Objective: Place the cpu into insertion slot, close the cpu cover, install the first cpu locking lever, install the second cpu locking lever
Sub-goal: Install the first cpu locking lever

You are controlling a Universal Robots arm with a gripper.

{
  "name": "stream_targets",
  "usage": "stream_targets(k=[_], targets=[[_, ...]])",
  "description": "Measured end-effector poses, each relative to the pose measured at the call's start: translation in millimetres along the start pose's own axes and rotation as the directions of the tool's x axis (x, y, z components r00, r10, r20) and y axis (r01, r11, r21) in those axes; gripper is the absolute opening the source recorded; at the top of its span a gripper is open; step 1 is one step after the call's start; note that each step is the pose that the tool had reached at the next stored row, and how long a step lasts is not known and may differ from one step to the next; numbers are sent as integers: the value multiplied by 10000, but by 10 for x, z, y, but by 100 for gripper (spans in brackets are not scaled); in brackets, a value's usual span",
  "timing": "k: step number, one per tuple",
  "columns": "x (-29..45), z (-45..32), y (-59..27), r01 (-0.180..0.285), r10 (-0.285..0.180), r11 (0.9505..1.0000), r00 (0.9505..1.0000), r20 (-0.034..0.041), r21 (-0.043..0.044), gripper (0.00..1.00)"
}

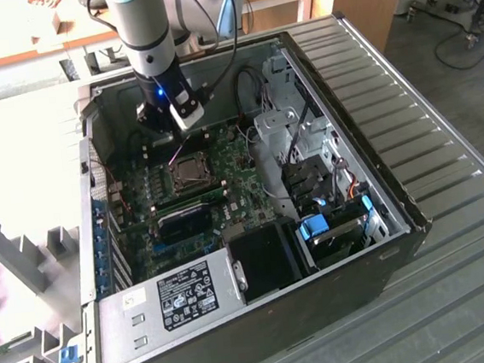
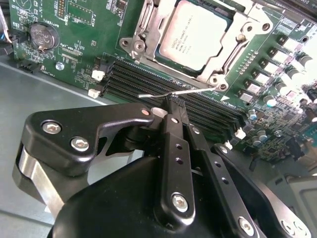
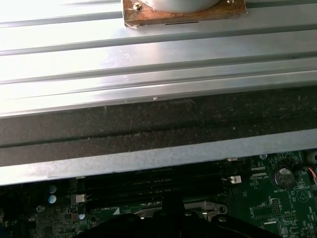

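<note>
The cpu [image 2: 195,34] lies flat in the insertion slot [image 1: 191,171] on the green motherboard, its silvery top facing up. The cpu cover [image 2: 148,27], a metal frame, is down around the chip. A thin wire locking lever [image 2: 198,90] sticks out sideways from the socket's corner, over the memory slots. My gripper [image 2: 172,101] is shut, and its black fingertips meet right at this lever. I cannot tell whether the wire is pinched between them. In the exterior view my gripper [image 1: 174,126] hangs inside the open case, just behind the socket.
Long black memory slots [image 2: 143,82] run beside the socket, and a coin battery [image 2: 42,35] sits further out. A power supply [image 1: 184,294], a black fan shroud [image 1: 267,261] and the drive cage [image 1: 308,154] crowd the case. The case wall [image 3: 158,129] stands close by.
</note>
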State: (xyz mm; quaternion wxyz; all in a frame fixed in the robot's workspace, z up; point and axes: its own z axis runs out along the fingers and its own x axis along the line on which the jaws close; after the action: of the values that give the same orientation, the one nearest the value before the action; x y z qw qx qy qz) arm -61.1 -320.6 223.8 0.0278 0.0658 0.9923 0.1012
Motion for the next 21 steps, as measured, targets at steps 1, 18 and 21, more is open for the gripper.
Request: stream_targets(k=[1,18,21], targets=[[0,5,-1,0,0,10000,10000,0,1,11],[-40,70,-9,0,0,10000,10000,4,2,11],[-40,71,-9,1,-1,10000,10000,5,1,11]])
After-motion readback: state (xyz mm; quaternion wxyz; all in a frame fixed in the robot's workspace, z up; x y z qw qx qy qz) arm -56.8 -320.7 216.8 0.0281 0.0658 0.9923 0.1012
